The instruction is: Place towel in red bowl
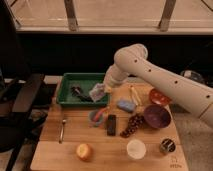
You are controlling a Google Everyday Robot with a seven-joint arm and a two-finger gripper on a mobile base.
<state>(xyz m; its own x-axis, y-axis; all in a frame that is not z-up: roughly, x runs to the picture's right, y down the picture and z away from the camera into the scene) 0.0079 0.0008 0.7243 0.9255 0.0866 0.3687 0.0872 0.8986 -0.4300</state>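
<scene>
The white robot arm reaches in from the right, and its gripper hangs over the right end of the green plastic tray. The fingers are pinched shut on the pale crumpled cloth towel, which bunches up at the tip of the gripper, just above the tray's right side. A small dark thing lies inside the tray; what it is cannot be told.

The round red bowl sits at the right side of the light wooden surface, well apart from the towel. Just in front of it is a big round purple bowl. Between the tray and the red bowl lie a blue sponge and a long yellow thing.

Near the middle are a small teal bowl, a black block and a dark bumpy bunch. Along the front edge are a round orange fruit, a white cup and a small dark can. A metal spoon lies at the left.
</scene>
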